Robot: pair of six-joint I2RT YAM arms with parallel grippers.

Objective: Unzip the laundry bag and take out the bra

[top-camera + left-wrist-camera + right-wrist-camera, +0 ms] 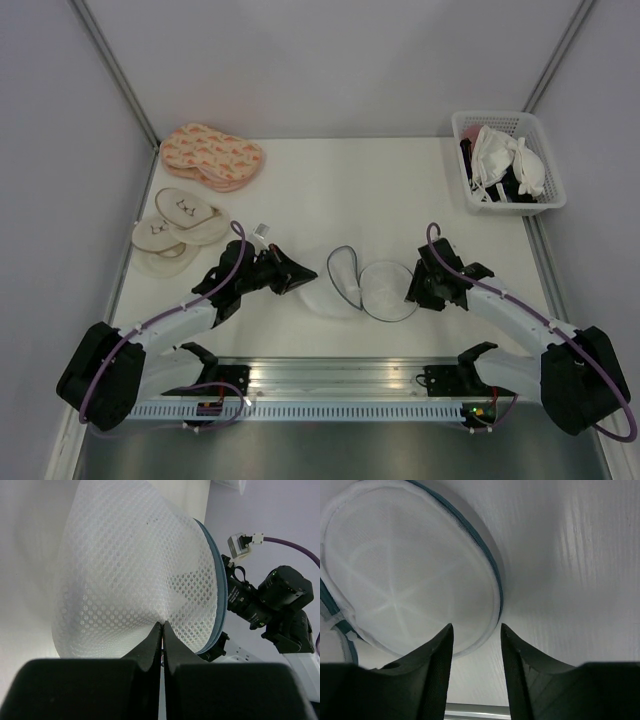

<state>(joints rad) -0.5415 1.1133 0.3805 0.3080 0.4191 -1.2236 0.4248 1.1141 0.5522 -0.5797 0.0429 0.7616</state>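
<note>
— Bag [322,296] first: where is it?

— On the table [330,190], in the middle near the arms, between the two pincers. It lies on its side, round face toward the right arm.

— What has the left pincer [162,625] got?

— It is clamped tight on a fold of the mesh, with no gap between the jaws. The netting fans out taut from that pinch. I take it as the anchor, holding the bag so it cannot slide or crumple while the other arm works the rim.

— And the right pincer [476,627]?

— It is about half open and holds nothing. Its jaws stand either side of the near edge of the round panel, just by the zip [481,547]. I would say it is lined up to take the rim or the zip pull, but I cannot make out a pull.

— Is the zip undone?

— From above, the dark line draws two loops, one standing off the other, which suggests the flap has parted. I cannot be sure.

— Is there anything inside?

— Nothing shows through the mesh in either wrist view, and the panel looks flat.

— What lies further out?

— A cream pair of slippers [175,228] lies to the left, well apart from the bag, and a pink pair [212,156] lies beyond them. At the far right corner is the basket [548,200], with a white cupped piece lying in it. That looks like the bra [500,158], on top of something dark. If so, the removal is done and the bag is only being handled empty.
</note>
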